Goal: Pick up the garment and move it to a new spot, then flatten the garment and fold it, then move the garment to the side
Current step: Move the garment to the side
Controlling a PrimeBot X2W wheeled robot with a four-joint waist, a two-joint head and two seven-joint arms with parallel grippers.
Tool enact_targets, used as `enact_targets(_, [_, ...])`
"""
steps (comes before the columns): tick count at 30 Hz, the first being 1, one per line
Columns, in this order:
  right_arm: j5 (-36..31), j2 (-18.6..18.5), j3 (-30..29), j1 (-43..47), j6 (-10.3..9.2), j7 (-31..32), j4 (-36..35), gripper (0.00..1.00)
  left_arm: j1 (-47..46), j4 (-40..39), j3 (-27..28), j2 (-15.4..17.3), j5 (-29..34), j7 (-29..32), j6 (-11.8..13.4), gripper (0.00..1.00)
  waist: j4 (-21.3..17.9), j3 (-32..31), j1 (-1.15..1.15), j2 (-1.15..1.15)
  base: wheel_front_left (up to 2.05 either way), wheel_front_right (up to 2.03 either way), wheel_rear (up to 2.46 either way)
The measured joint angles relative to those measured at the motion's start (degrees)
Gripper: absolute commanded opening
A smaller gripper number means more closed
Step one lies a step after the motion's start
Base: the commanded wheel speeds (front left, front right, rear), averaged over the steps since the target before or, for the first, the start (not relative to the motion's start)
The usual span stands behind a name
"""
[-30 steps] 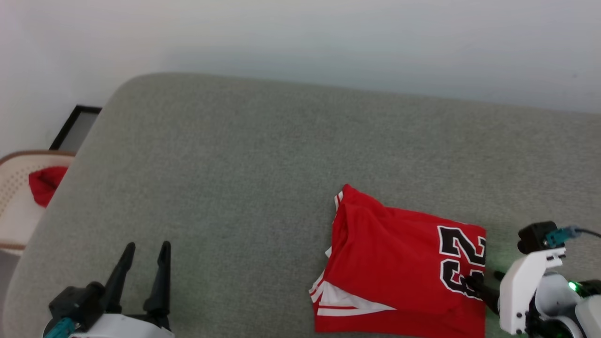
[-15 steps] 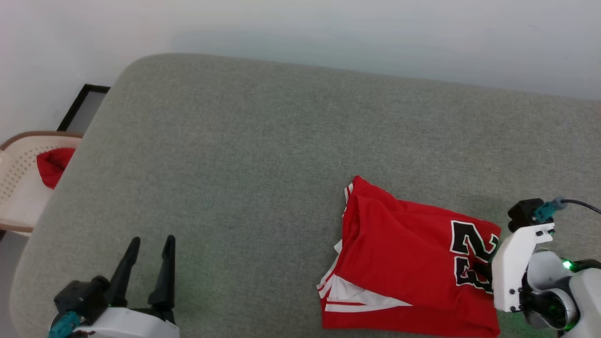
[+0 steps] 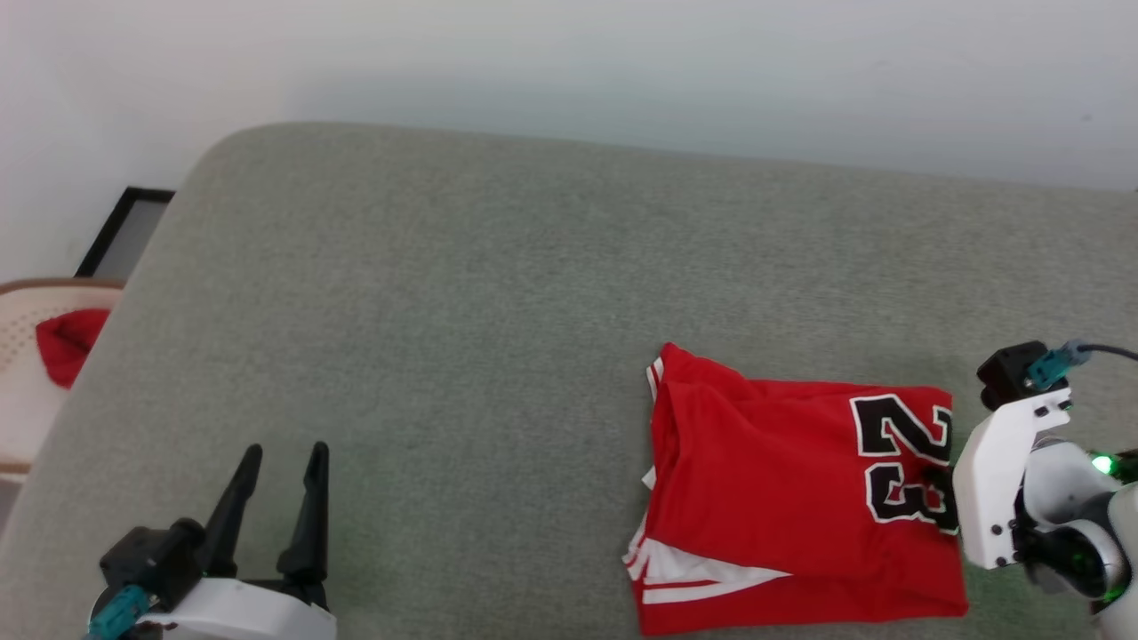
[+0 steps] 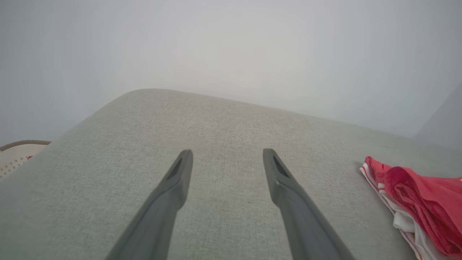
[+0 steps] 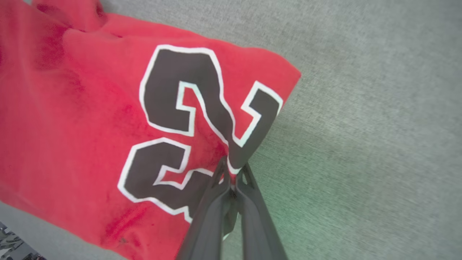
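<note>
The garment, a red jersey folded into a rectangle with white striped trim at its left edge and a black "23" at its right end, lies on the grey cushion at the lower right. My right gripper is shut on the garment's right edge beside the numerals, the cloth puckering between its fingers; in the head view its white wrist hides the fingertips. My left gripper stands open at the lower left above bare cushion, far from the garment; its open fingers frame nothing.
The grey cushion spans the scene, with a pale wall behind it. A beige perforated basket holding a red cloth stands off the cushion's left edge. A dark frame lies by the wall.
My right gripper went from open to shut on the garment's right edge and drew that end up and to the right, straightening the jersey. The head camera shifted. The left arm kept still.
</note>
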Motion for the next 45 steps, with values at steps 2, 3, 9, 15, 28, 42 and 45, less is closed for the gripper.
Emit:
enact_targets(2, [0.0, -1.2, 0.4, -0.2, 0.00, 0.3, -1.1, 0.00, -0.2, 0.0, -0.3, 0.1, 0.2, 0.0, -0.2, 1.00, -0.6, -0.3, 0.00, 0.00, 0.00, 0.00, 0.00])
enact_targets(3, [0.0, -1.9, 0.6, -0.3, 0.00, 0.5, -1.6, 0.00, -0.4, 0.0, -0.6, 0.2, 0.2, 0.0, -0.2, 1.00, -1.0, -0.4, 0.00, 0.00, 0.00, 0.00, 0.00])
enact_targets(9, [0.0, -5.8, 1.3, -2.2, 0.00, 1.0, -3.8, 0.00, -1.5, 0.1, -1.9, 0.7, 0.3, -0.1, -0.4, 1.00, -3.3, -0.9, 0.00, 0.00, 0.00, 0.00, 0.00])
enact_targets(15, [-0.1, -9.2, 2.7, -5.3, 0.00, 0.8, -5.1, 0.00, -3.5, 0.0, -3.1, 1.1, 0.4, -0.1, -0.4, 1.00, -6.1, -0.5, 0.00, 0.00, 0.00, 0.00, 0.00])
enact_targets(28, [0.2, -16.8, 5.2, -12.7, 0.00, -3.3, -2.7, 0.00, -10.3, 0.2, -6.8, 2.3, 0.6, -0.2, -0.7, 1.00, -13.3, 2.6, 0.00, 0.00, 0.00, 0.00, 0.00])
enact_targets(42, [0.4, -24.8, 13.9, -21.9, 0.00, -15.6, 4.9, 0.00, -17.8, 0.4, -11.8, 4.6, 0.3, -0.2, -0.7, 1.00, -19.7, 9.0, 0.00, 0.00, 0.00, 0.00, 0.00])
enact_targets(45, [-0.2, -25.5, 15.2, -24.1, 0.00, -18.2, 6.9, 0.00, -19.8, 0.7, -13.1, 5.3, 0.0, -0.2, -0.7, 1.00, -20.7, 10.6, 0.00, 0.00, 0.00, 0.00, 0.00])
